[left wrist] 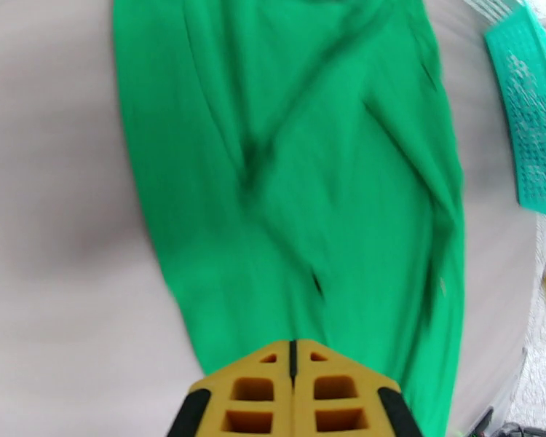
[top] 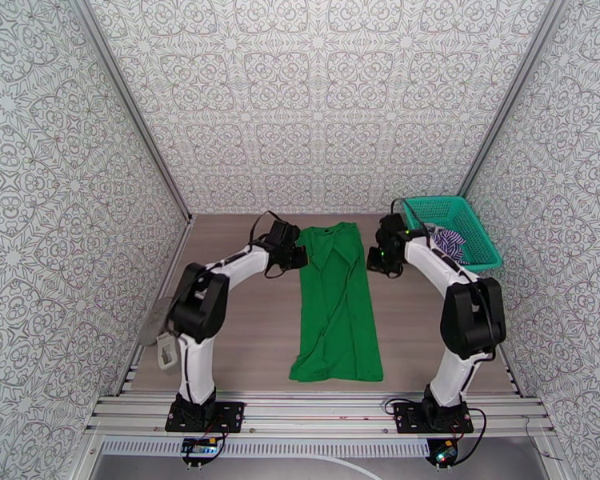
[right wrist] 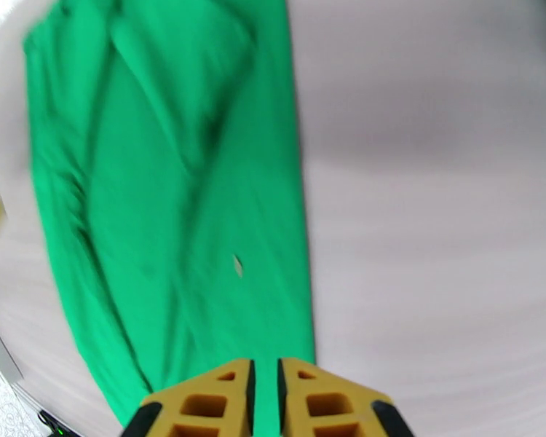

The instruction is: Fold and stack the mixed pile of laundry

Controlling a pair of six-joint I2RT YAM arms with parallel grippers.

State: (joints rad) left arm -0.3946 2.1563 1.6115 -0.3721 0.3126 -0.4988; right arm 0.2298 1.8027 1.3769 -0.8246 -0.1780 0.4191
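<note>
The bright green cloth (top: 336, 306) lies flat on the table as a long strip running from the far end toward the near edge, with creases down its middle (left wrist: 295, 176) (right wrist: 171, 198). My left gripper (top: 300, 256) hovers at the cloth's far left edge, its yellow fingers pressed together and shut with nothing between them (left wrist: 293, 344). My right gripper (top: 380, 262) is beside the far right edge, its jaws a narrow slit apart and holding nothing (right wrist: 264, 362). The purple-and-white striped shirt (top: 450, 242) sits bunched inside the basket.
A teal mesh basket (top: 436, 201) stands at the far right corner, just behind the right arm, and its corner shows in the left wrist view (left wrist: 528, 125). Patterned walls close in three sides. A grey object (top: 152, 322) hangs off the table's left edge.
</note>
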